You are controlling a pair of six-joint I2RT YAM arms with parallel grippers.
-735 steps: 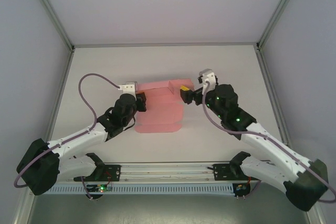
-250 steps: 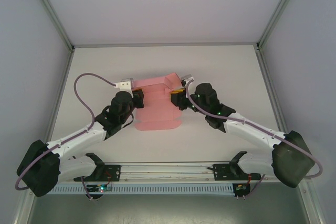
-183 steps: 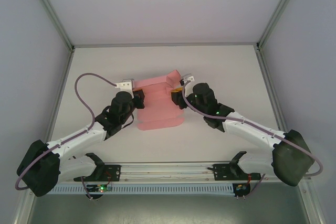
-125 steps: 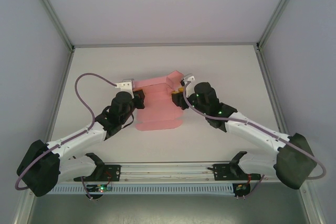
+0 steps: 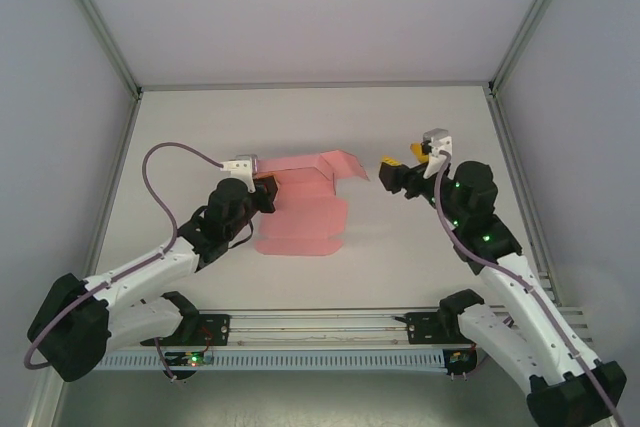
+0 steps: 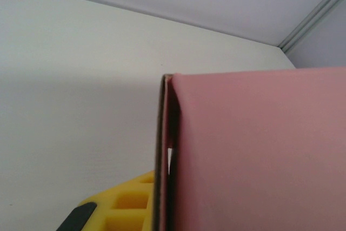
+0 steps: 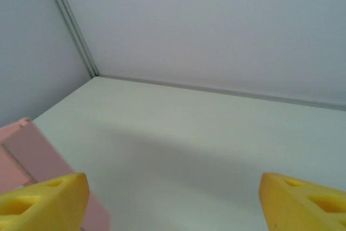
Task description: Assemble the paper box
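Pink card, the paper box (image 5: 305, 209) sits half-folded just left of the bench (image 5: 430, 117) centre, its far right flap raised. The left pincer (image 5: 262, 187) pinches what looks like the left wall. The right pincer (image 5: 397, 169) hangs spread, well apart to the right. Folding seems midway; next, approach that flap across open bench.
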